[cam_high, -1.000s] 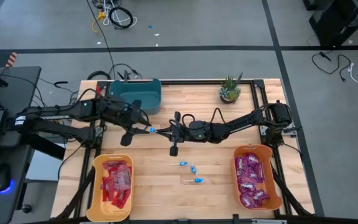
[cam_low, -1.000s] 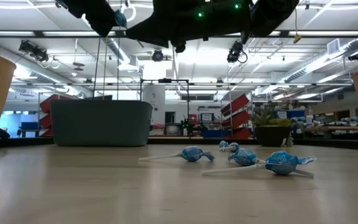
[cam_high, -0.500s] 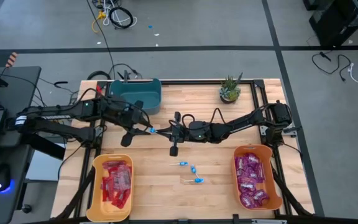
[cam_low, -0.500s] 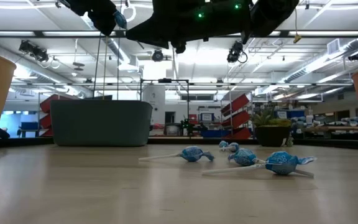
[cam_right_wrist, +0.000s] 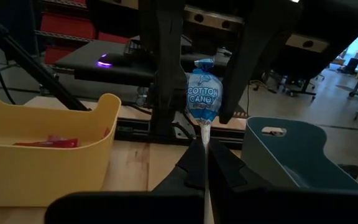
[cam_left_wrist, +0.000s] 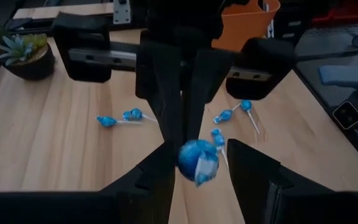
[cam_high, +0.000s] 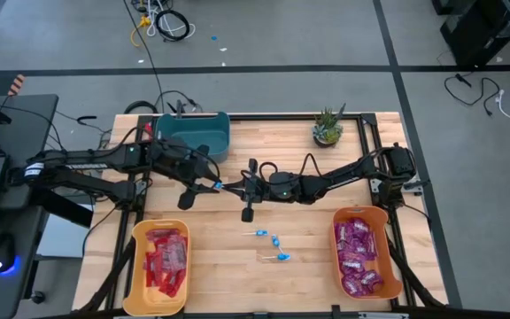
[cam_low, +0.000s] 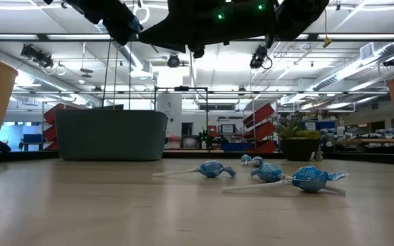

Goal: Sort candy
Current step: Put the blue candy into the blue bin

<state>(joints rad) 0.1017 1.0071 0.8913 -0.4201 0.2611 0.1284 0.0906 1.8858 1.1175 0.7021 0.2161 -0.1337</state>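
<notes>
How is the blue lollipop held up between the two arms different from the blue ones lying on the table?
The held lollipop is up in the air between both grippers; the five loose lollipops lie flat on the wooden table. The right gripper is shut on the held one's stick, its head sitting between the left gripper fingers; nothing touches the loose ones. All have blue wrappers and thin white sticks.

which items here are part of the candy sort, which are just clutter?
Job:
- blue lollipop, its stick in the right pincer, its head between the left pincer fingers
- loose lollipops
- red packets
- purple packets

Lying about:
- potted plant
- floor cables
</notes>
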